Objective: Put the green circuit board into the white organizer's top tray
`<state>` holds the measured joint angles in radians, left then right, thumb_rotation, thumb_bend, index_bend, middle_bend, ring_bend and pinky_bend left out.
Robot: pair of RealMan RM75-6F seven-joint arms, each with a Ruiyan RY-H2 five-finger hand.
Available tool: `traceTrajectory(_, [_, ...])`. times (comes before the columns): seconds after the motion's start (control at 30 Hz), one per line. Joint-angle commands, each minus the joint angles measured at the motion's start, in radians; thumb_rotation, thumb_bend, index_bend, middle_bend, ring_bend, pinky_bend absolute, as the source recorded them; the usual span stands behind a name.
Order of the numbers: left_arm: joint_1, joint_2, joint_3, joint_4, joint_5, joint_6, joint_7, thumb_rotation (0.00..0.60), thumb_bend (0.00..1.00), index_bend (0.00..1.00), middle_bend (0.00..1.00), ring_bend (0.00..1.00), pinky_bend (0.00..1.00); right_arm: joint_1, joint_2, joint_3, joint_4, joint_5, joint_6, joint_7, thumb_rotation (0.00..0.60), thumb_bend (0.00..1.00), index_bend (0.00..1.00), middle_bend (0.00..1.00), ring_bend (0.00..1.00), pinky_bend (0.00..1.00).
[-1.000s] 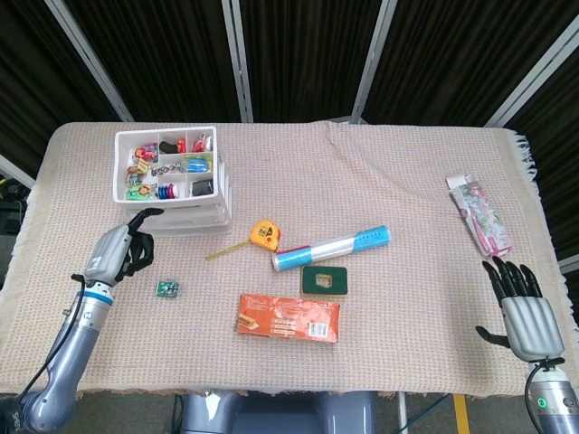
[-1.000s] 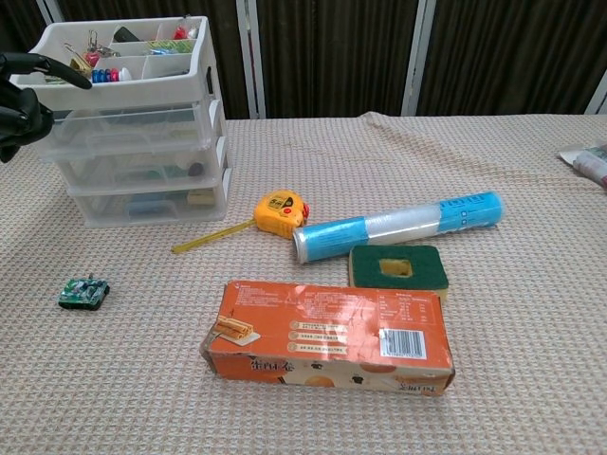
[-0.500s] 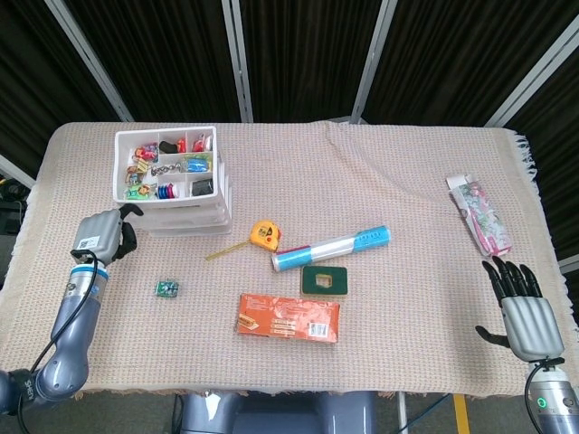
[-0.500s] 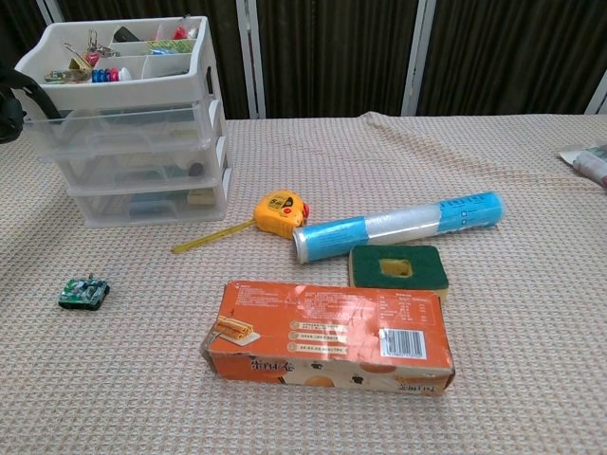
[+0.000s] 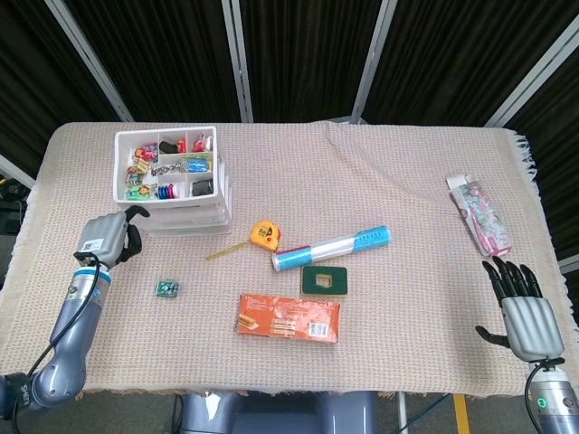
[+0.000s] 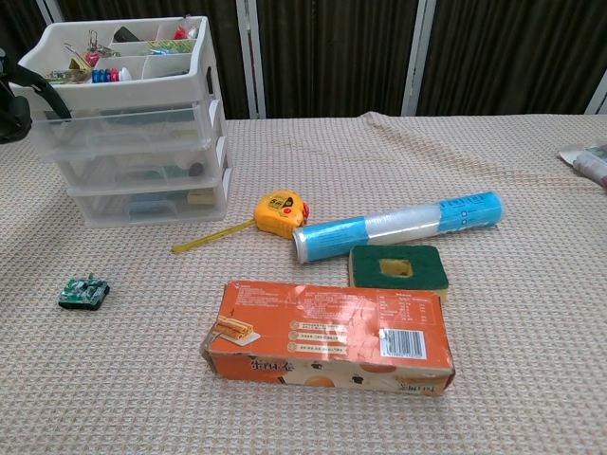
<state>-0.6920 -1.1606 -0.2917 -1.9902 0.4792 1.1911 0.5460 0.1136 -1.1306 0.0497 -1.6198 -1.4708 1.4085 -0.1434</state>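
Left hand (image 5: 107, 238) raised by organizer's front, fingers curled, empty; circuit board (image 5: 166, 289) unmoved.

In front of me a yellow tape measure (image 6: 281, 211) lies on the woven beige tablecloth (image 5: 389, 172), its yellow blade pulled out toward my left. Just right of it a blue and clear roll (image 6: 396, 227) lies slantwise. A green sponge with a yellow centre (image 6: 397, 269) sits against the near side of that roll. Nearer to me, an orange biscuit box (image 6: 328, 337) lies flat, its far edge close to the sponge. Far off at my right edge a pink and white printed packet (image 5: 479, 214) lies well apart from the rest.
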Motion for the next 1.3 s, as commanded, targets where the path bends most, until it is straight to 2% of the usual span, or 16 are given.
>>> traceTrajectory(0.03, [0.008,0.011,0.010,-0.021,0.012,-0.005,-0.016,0.600,1.00,0.31,0.80,0.81,0.67,0.000,0.000,0.000,0.000,0.000,0.000,0.000,0.600,0.00,0.04,0.00,0.00,0.00])
traceTrajectory(0.47, [0.029,0.039,0.043,-0.039,0.067,-0.024,-0.074,0.600,1.00,0.33,0.80,0.81,0.67,0.000,-0.001,0.000,-0.001,0.002,0.000,-0.003,0.600,0.00,0.04,0.00,0.00,0.00])
traceTrajectory(0.8, [0.041,0.067,0.072,-0.105,0.128,-0.023,-0.085,0.600,1.00,0.34,0.80,0.81,0.67,-0.001,0.000,0.000,-0.002,0.001,0.002,-0.002,0.600,0.00,0.04,0.00,0.00,0.00])
traceTrajectory(1.3, [0.083,0.117,0.136,-0.157,0.230,-0.042,-0.135,0.600,1.00,0.36,0.80,0.81,0.67,0.000,-0.001,0.001,-0.002,0.001,0.002,-0.003,0.600,0.00,0.04,0.00,0.00,0.00])
